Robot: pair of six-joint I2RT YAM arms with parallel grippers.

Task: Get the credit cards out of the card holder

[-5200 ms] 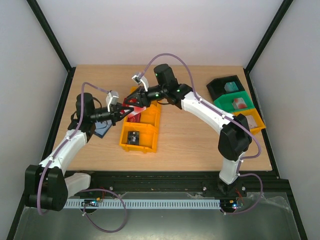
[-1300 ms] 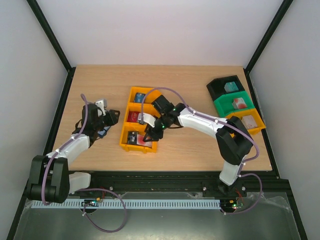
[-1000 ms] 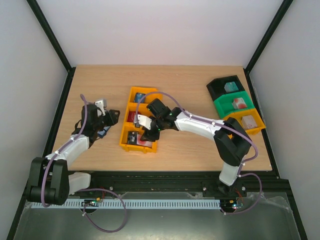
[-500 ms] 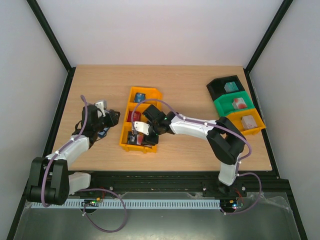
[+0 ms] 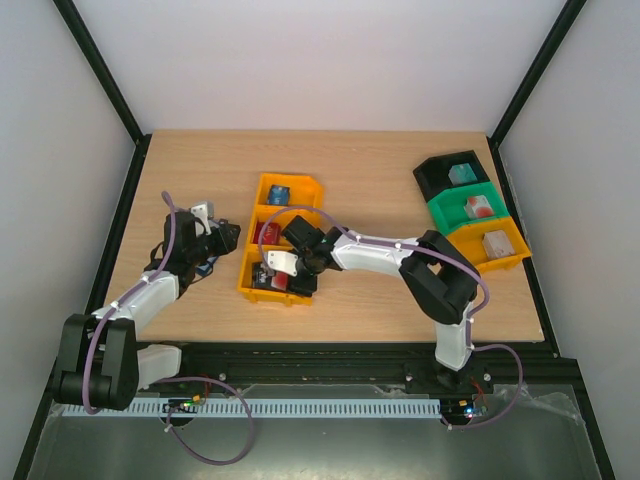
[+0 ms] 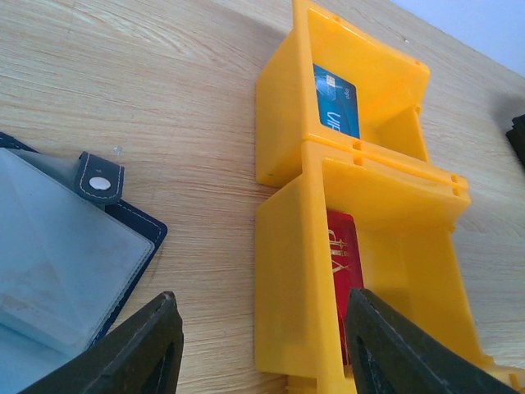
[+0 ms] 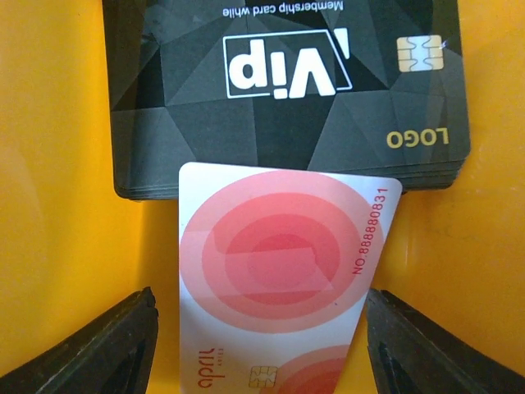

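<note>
Credit cards (image 5: 279,194) sitting in one yellow bin (image 6: 283,271), one navy card holder (image 6: 66,246) lying open beside it, pale blue inside.
One blue card (image 6: 336,103) is lying in the far box, one red card (image 6: 344,271) in the middle, and one pink-and-white card (image 7: 279,271) against a pile of dark cards (image 7: 279,98) in the near box. The left gripper (image 6: 262,336) and right gripper (image 7: 261,316) are both holding their fingers apart, gripping nothing.

Glossy plastic credit cards (image 7: 287,98), smooth yellow plastic bin (image 6: 279,246), wood-grain table (image 6: 164,82).
</note>
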